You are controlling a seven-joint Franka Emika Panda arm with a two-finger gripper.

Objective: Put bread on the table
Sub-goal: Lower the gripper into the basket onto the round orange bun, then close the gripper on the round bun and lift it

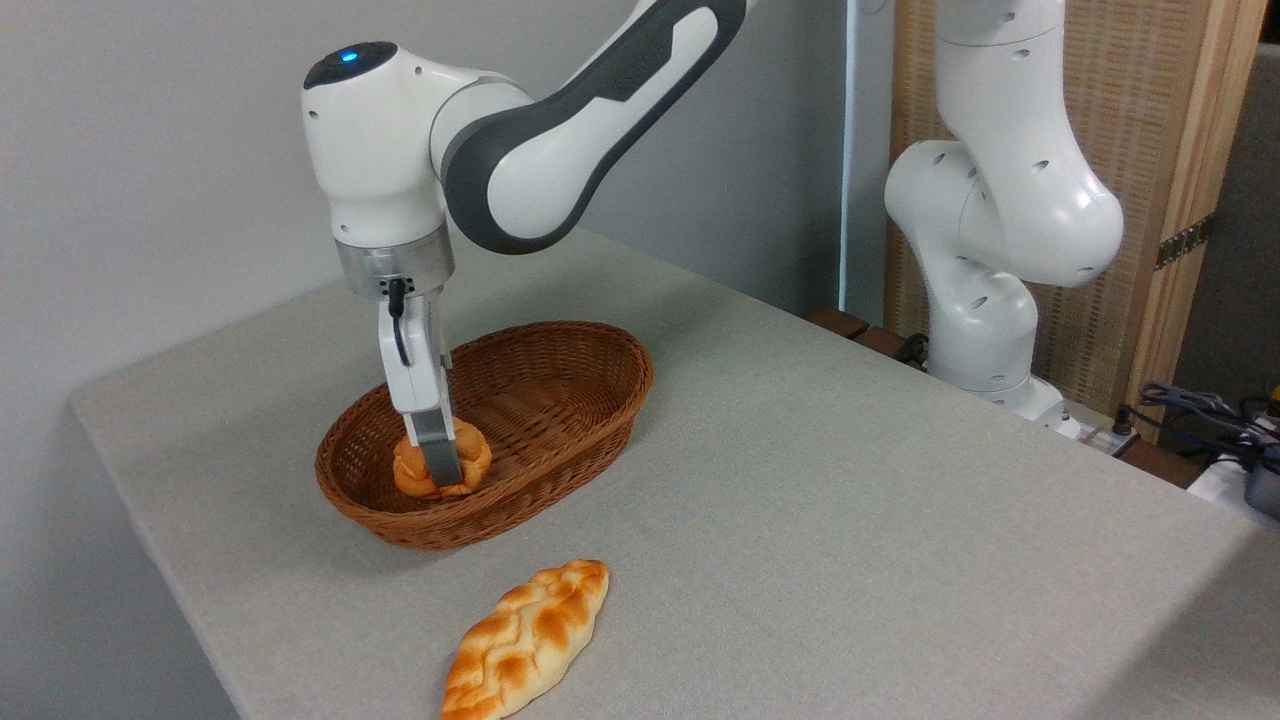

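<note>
Item: small round golden-orange knotted bun [470, 458], in brown oval wicker basket [560, 400] at its 8 o'clock end. I hold my end effector [438, 462] straddling it vertically for lifting; clamping I cannot tell. Grey worktop [850, 520] awaits.

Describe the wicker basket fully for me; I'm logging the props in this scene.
The wicker basket is an oval, shallow bowl of tightly woven brown cane with a thicker braided rim. It sits upright and flat on the grey table, left of centre. Inside, at its near-left end, lies a small round orange bun, with the robot's hand reaching down over it. The rest of the basket's interior is bare. A braided loaf lies in front of it, apart.
</note>
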